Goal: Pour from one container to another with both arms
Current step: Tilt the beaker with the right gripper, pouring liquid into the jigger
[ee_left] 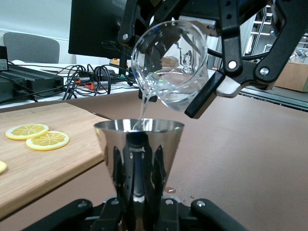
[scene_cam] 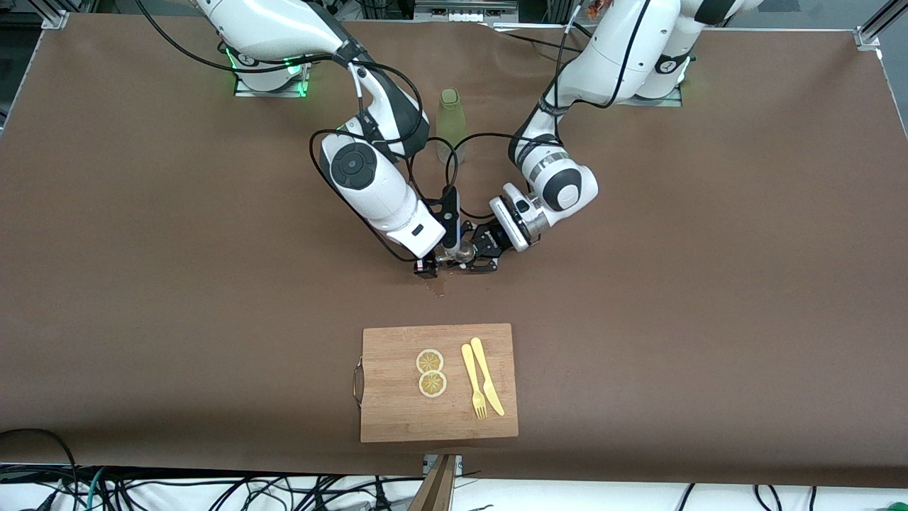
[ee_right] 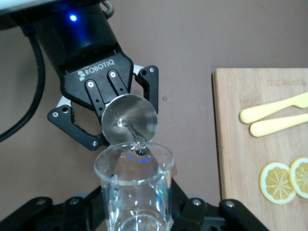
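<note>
Mid-tabletop, above the brown surface: right gripper clamps a tilted glass beaker, thin stream of water running off its lip. Left gripper clasps the steel jigger upright beneath. Cutting board near the camera-side edge carries lemon slices.

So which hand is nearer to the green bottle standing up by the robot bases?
About equal, neither clearly. Right hand pours from a clear glass beaker and left hand holds a steel cone cup, both nearer the camera than the green bottle.
</note>
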Controlling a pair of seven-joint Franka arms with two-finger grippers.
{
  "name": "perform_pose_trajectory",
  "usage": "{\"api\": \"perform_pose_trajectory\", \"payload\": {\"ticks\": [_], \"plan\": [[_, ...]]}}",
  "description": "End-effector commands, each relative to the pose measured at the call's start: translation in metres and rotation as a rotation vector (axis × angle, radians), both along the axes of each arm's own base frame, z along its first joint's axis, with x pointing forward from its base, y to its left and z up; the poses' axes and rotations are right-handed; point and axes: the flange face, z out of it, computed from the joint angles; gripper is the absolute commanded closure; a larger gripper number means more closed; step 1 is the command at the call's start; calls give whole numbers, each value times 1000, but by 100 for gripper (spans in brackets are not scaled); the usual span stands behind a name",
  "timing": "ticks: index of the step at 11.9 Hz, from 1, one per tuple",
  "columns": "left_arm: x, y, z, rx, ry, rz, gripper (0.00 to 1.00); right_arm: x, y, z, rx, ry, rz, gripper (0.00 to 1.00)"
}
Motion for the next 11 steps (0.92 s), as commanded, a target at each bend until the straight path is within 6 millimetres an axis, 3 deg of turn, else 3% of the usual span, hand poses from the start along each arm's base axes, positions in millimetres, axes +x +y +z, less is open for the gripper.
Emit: {"api": "perform_pose_trajectory", "payload": {"ticks": [1,11], "plan": [[-1,-7,1,-7,-27,130,100,-7,-2,8,-10,-12,-13,84],[-1,-6,1,-7,-28,131,100,-7,0,12,8,-1,-31,85]]}}
